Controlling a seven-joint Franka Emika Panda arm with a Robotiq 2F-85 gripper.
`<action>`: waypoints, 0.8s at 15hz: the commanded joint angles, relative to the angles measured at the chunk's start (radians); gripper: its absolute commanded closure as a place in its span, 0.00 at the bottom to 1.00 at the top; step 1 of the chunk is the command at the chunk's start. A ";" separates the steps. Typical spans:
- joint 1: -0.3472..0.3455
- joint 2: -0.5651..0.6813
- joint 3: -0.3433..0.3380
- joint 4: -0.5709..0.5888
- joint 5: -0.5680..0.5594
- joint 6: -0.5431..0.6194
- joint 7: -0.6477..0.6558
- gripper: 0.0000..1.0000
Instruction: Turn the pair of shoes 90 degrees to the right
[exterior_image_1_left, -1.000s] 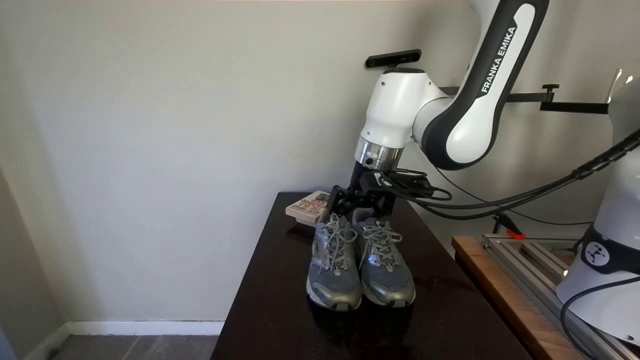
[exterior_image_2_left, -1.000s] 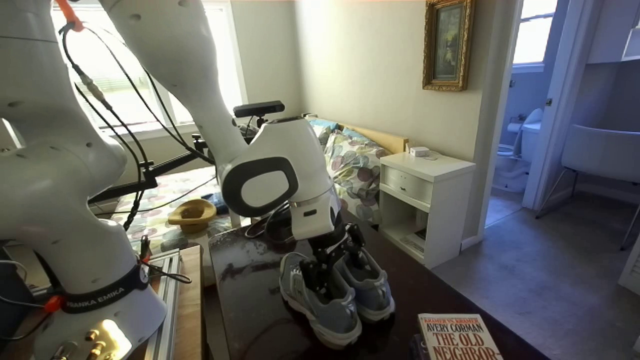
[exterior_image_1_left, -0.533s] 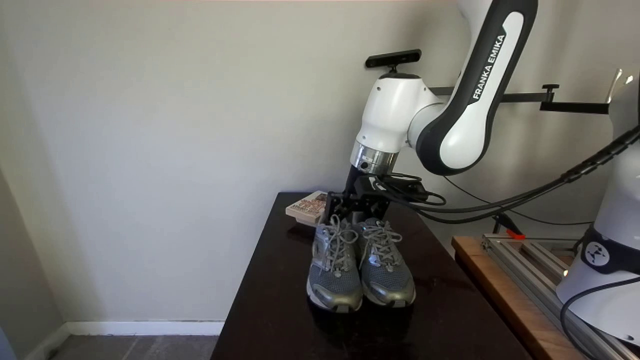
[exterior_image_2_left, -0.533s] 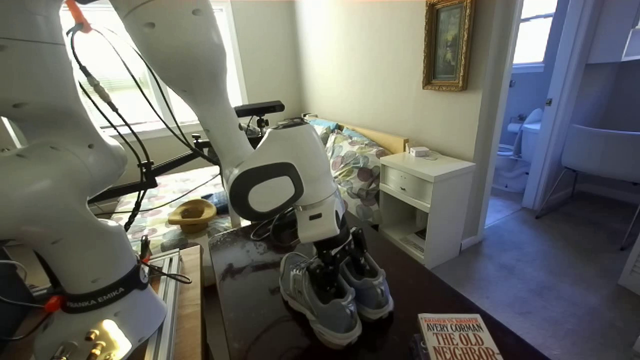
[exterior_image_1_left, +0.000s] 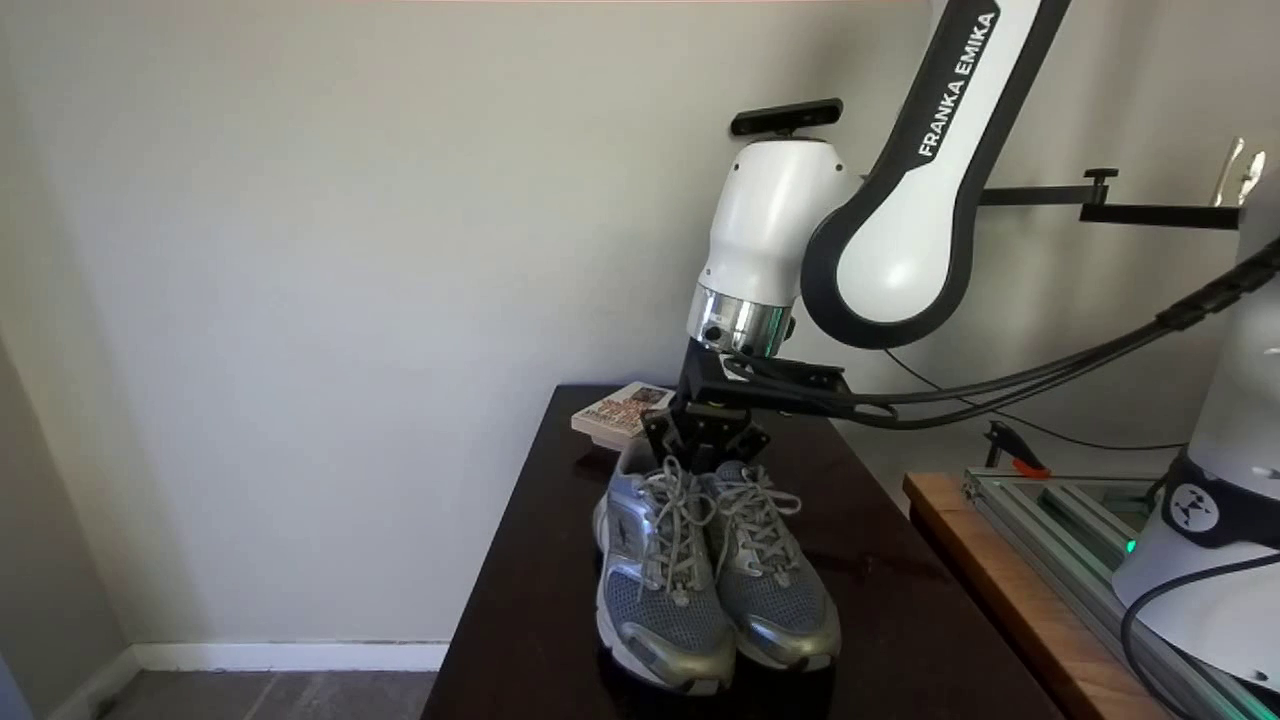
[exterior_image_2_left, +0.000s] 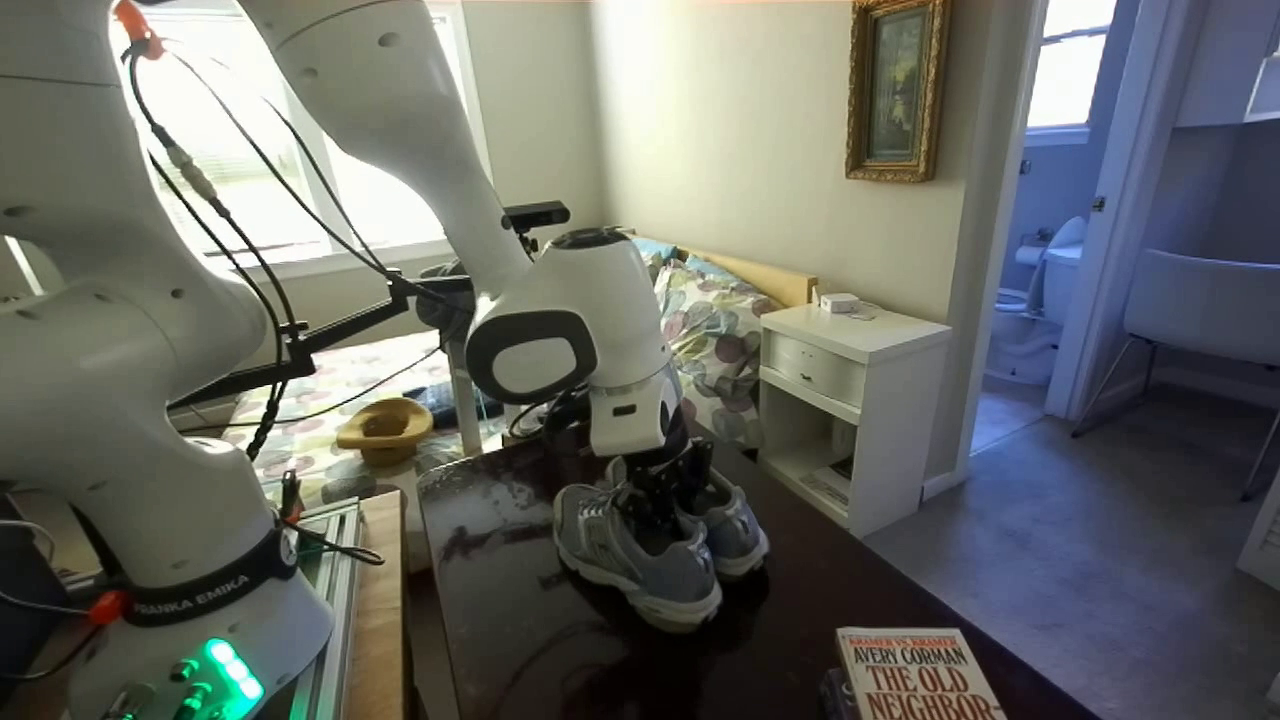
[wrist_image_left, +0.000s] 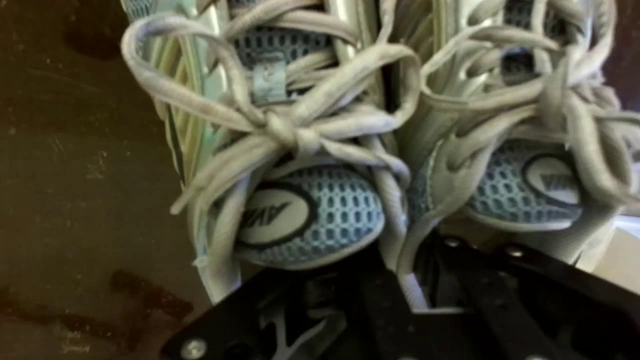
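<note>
Just clamped the gripper (exterior_image_2_left: 676, 502) on the adjoining sides of both shoes (exterior_image_1_left: 745, 580) and drew them, between the long edges of the worktop (exterior_image_1_left: 900, 620), away from the short edge by the book (exterior_image_1_left: 618, 413), barely turning them, apparently leaving most of the quarter-turn.

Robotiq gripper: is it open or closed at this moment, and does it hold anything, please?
Robotiq gripper: closed, holding both grey-silver lace-up sneakers together by their adjoining sides.
</note>
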 joint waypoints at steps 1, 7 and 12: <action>-0.083 -0.078 0.158 -0.007 0.202 -0.089 -0.103 0.97; -0.093 -0.260 0.225 -0.032 0.425 -0.286 -0.234 0.96; 0.197 -0.440 -0.142 -0.081 0.231 -0.441 -0.056 0.96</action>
